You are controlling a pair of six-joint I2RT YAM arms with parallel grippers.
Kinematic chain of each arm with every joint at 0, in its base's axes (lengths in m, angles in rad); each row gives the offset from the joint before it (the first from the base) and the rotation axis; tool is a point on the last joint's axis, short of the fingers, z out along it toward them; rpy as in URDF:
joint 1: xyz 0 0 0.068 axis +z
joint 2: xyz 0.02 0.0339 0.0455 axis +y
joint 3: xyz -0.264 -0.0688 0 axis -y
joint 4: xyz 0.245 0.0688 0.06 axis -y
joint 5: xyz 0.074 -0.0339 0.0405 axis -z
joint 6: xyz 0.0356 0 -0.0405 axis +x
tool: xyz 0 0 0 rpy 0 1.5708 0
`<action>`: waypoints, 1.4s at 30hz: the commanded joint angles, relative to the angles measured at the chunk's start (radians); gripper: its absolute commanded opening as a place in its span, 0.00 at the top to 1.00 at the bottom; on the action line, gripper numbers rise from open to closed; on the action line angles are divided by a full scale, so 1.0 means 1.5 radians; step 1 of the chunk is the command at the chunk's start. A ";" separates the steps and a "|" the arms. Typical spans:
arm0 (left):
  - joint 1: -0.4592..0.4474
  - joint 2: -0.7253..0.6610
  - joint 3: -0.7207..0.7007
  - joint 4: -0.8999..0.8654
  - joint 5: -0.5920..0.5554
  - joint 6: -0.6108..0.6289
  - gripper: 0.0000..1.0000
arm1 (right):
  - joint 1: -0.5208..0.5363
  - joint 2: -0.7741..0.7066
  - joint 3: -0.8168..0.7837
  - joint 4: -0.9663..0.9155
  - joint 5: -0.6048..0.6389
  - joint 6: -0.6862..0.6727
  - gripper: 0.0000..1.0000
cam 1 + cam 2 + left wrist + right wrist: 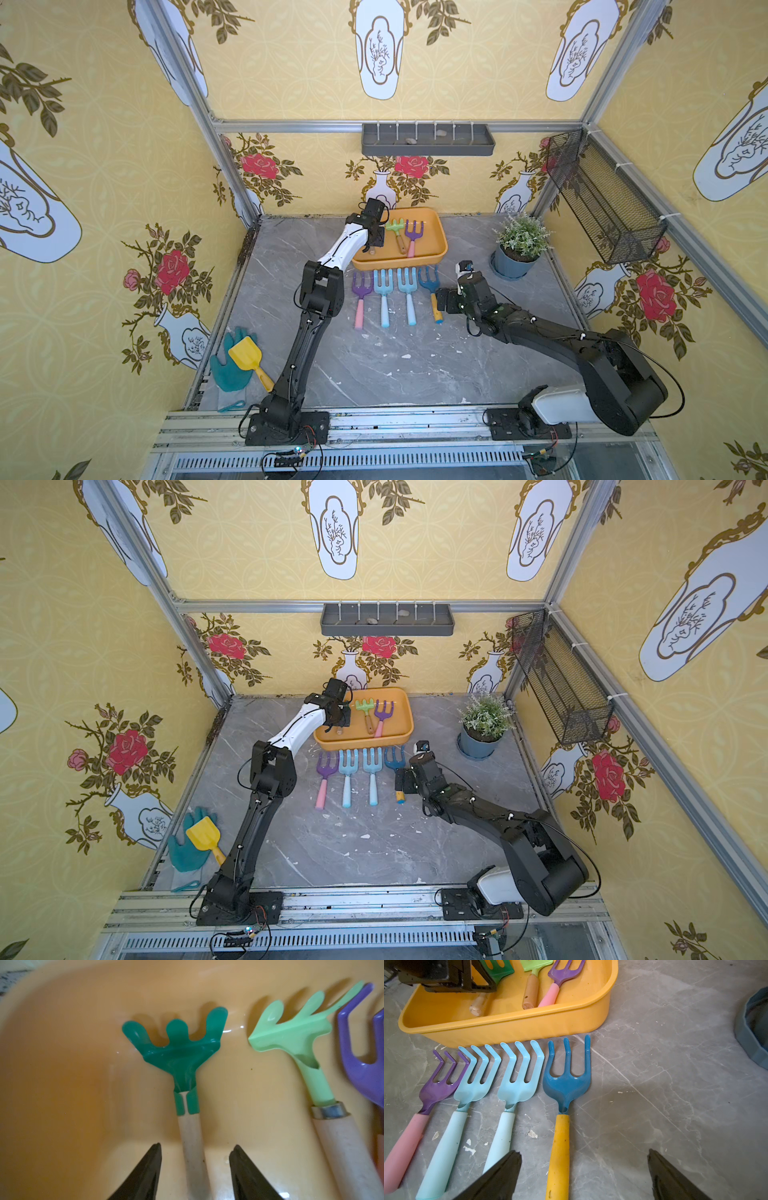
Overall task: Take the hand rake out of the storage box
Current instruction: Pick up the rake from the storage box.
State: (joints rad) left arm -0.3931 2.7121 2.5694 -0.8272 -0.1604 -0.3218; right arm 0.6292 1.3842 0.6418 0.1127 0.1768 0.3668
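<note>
The orange-yellow storage box (440,245) (529,1026) stands at the back of the table. In it lie a dark green hand rake (176,1051) with a pale wooden handle (192,1126), a light green rake (291,1032) (395,226) and a purple fork (361,1064) (414,230). My left gripper (196,1146) (376,237) is down inside the box, open. Its jaws stand on either side of the dark green rake's handle, with a gap on each side. My right gripper (584,1151) (442,299) hangs open and empty over the table in front of the box.
Several forks lie in a row before the box, among them a purple one (360,286) and a dark blue one with a yellow handle (566,1082) under my right gripper. A potted plant (519,245) stands at the right. A yellow scoop (247,357) rests on a teal glove (228,374).
</note>
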 commanded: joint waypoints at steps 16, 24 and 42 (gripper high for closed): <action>0.009 -0.056 -0.084 -0.031 0.112 0.026 0.90 | -0.005 -0.011 -0.005 0.028 -0.009 0.000 0.03; -0.003 -0.230 -0.202 -0.008 0.055 0.008 0.96 | -0.007 -0.036 -0.015 0.029 -0.014 0.010 0.02; -0.568 -0.993 -1.167 -0.024 -0.277 -0.635 1.00 | 0.041 -0.175 -0.048 -0.063 0.032 0.100 0.02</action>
State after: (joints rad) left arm -1.1389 1.2045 0.8913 -0.8162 -0.4931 -0.9543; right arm 0.6708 1.1278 0.5636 0.0444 0.1852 0.4953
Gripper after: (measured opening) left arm 0.195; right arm 0.975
